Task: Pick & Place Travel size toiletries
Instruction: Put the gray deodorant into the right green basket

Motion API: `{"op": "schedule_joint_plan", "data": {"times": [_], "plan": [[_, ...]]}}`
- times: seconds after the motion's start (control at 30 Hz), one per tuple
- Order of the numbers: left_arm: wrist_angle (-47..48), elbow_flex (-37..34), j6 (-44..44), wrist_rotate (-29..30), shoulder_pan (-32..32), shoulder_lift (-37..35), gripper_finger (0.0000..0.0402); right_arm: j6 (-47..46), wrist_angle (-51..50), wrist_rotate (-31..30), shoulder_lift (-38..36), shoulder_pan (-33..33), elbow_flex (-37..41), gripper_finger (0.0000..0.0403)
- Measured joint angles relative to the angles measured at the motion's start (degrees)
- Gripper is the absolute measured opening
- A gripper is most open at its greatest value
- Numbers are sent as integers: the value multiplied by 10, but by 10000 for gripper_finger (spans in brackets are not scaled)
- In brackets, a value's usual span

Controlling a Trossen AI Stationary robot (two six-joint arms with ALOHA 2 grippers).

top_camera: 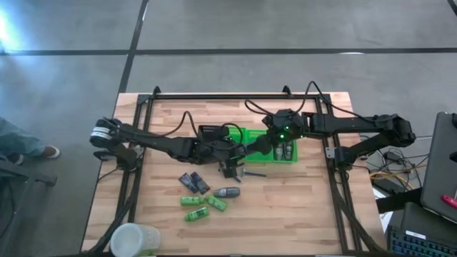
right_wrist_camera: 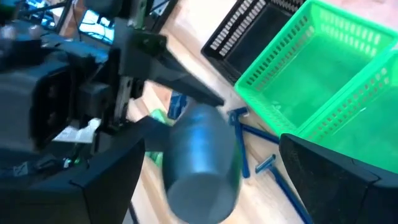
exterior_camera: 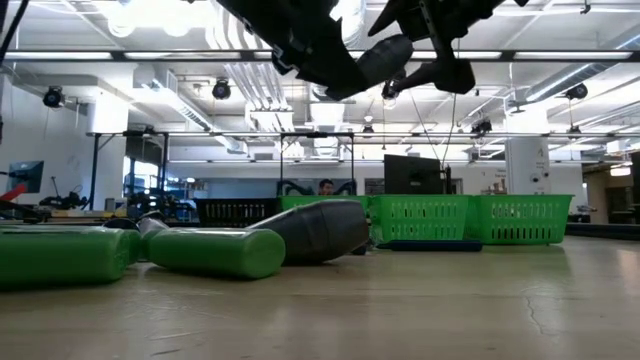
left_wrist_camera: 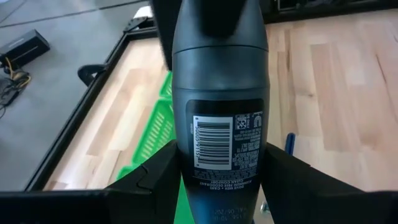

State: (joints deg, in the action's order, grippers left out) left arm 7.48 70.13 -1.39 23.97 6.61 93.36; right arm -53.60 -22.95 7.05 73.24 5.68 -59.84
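Observation:
My left gripper (top_camera: 241,152) is shut on a dark grey oval bottle (left_wrist_camera: 221,93) and holds it in the air by the green trays. The bottle's free end (right_wrist_camera: 199,168) sits between the fingers of my right gripper (right_wrist_camera: 211,149). That gripper is open, with a finger on either side and a gap to each. On the table nearer the front lie another grey bottle (top_camera: 227,193), several green tubes (top_camera: 194,202), two dark packets (top_camera: 193,183) and thin razors (right_wrist_camera: 249,134), each lying on its side. My left gripper pinches the bottle's labelled end (left_wrist_camera: 221,155) between its two fingers (left_wrist_camera: 155,180), one on each narrow side. The fingers come from the table's left and lie along the bottle. The bottle is lifted clear and points right toward my right gripper.
A green slotted tray (right_wrist_camera: 298,81) stands under and behind the bottle, with a second green tray beside it holding dark items (top_camera: 285,151). A black slotted tray (right_wrist_camera: 249,31) lies to their left. A pale round container (top_camera: 132,239) stands at the near left corner.

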Motion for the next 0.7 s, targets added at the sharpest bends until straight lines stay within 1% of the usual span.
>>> {"op": "schedule_joint_plan", "data": {"times": [0.1, 0.4, 0.5, 0.7], "plan": [[-21, 1, 0, 2, -4, 0, 188, -2, 0, 7, 0, 0, 1, 368], [-29, 1, -6, -5, -10, 5, 188, -4, 0, 6, 0, 2, 1, 364], [-30, 1, -7, -5, -11, 5, 188, -4, 0, 5, 0, 2, 1, 343], [-32, 0, -7, -4, -12, 5, 190, -9, -1, 14, 0, 4, 1, 277]]}}
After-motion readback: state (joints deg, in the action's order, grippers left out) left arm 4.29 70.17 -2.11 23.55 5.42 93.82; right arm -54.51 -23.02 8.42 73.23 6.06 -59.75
